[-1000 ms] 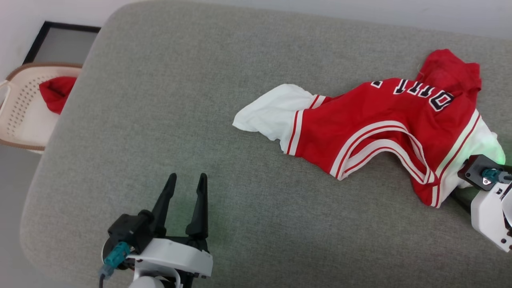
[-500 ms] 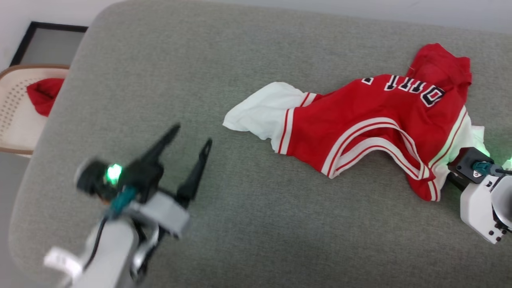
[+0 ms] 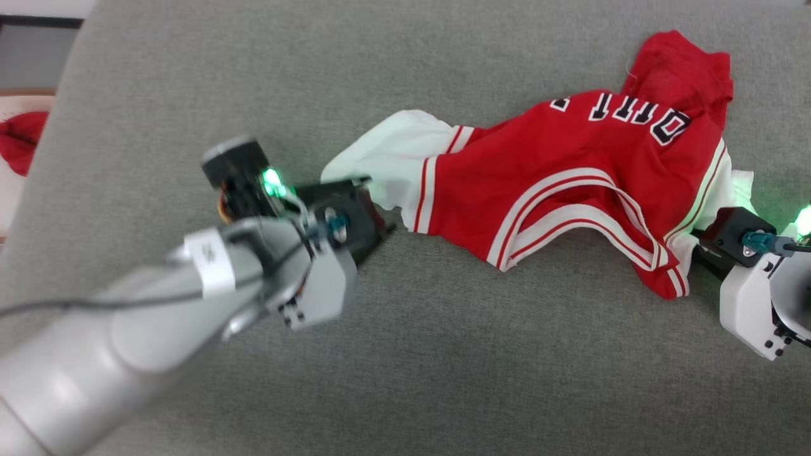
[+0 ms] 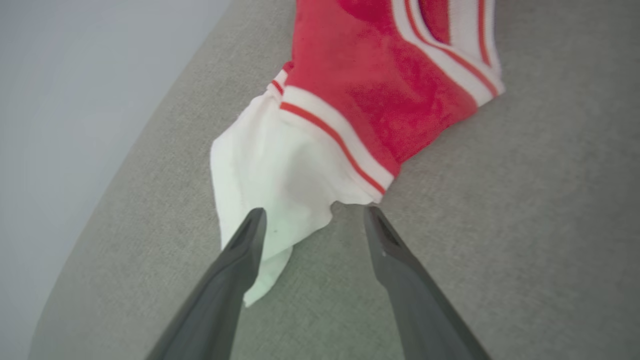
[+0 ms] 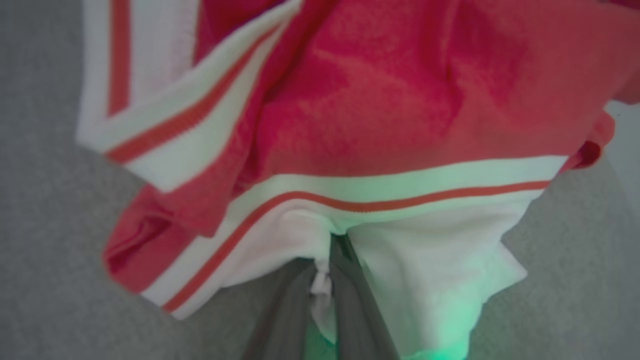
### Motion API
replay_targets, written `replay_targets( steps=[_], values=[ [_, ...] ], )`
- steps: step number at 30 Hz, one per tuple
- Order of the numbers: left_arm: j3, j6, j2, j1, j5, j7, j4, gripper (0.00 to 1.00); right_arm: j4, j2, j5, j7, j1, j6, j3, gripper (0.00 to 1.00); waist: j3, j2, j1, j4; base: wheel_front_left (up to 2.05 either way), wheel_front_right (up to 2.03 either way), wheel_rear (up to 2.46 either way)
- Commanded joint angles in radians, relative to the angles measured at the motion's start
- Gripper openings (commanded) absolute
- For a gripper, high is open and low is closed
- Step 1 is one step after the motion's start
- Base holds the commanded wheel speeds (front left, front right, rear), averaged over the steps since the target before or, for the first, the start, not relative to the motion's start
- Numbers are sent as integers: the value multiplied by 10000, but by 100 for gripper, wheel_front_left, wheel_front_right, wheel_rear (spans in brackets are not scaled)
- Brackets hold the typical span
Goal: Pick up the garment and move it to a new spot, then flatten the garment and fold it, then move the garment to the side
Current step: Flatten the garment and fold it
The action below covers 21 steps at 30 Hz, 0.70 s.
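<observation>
Head view: the garment (image 3: 570, 183) lies crumpled on the grey upholstered surface (image 3: 443, 380), stretching from frame centre out toward 2 o'clock, with black white-outlined lettering (image 3: 640, 117) near its far end. This view alone gives the full layout, plus a red cloth scrap (image 3: 19, 139) off the surface at 9 o'clock. The pale left arm enters from 8 o'clock and reaches toward centre, wrist rolled over. A green light (image 3: 272, 180) glows on it, and the left gripper (image 3: 380, 212) sits at the white sleeve (image 3: 386, 158), its fingers mostly hidden under the wrist housing. Left wrist view resolves what the head view hides: left gripper (image 4: 315, 212) has its fingers spread wide. One fingertip (image 4: 255, 220) overlaps the sleeve's (image 4: 270, 170) loose edge, and the other stands just off the striped cuff over bare grey. No cloth is pinched. In the head view the right gripper (image 3: 709, 244) sits at 3 to 4 o'clock, its white wrist body showing and its fingers tucked under the garment's edge. Right wrist view settles the grip: right gripper (image 5: 330, 260) has its fingers closed narrow together. A fold of white fabric is nipped between them, just below the red-striped trim of the garment (image 5: 375, 115), with a green tint on the cloth at 5 o'clock.
</observation>
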Motion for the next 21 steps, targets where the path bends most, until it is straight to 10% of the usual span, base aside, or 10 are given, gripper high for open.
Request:
replay_targets(
  steps=[1, 15, 16, 18, 21],
  values=[
    [-93, -11, -12, -262, -101, 44, 154, 100, 358, 106, -51, 210, 308, -21, 344, 0, 173, 0, 0, -123, 0, 0, 0],
    [-468, 8, -645, -362, -4, 1066, 1151, 100, 383, 253, -140, 196, -20, -43, 567, 0, 571, 0, 0, -462, 0, 0, 0],
    [-470, 8, -685, -359, -120, 1004, 1248, 87, 393, 267, -120, 177, -19, -43, 575, 0, 568, 0, 0, -463, 0, 0, 0],
    [-470, 8, -746, -327, -131, 988, 1441, 0, 415, 321, -90, 101, -2, -43, 585, 0, 538, 0, 0, -482, 0, 0, 0],
    [-465, 8, -714, -307, -135, 788, 1709, 0, 475, 347, 0, -93, -13, -41, 525, 0, 406, 0, 0, -524, 0, 0, 0]
  ],
)
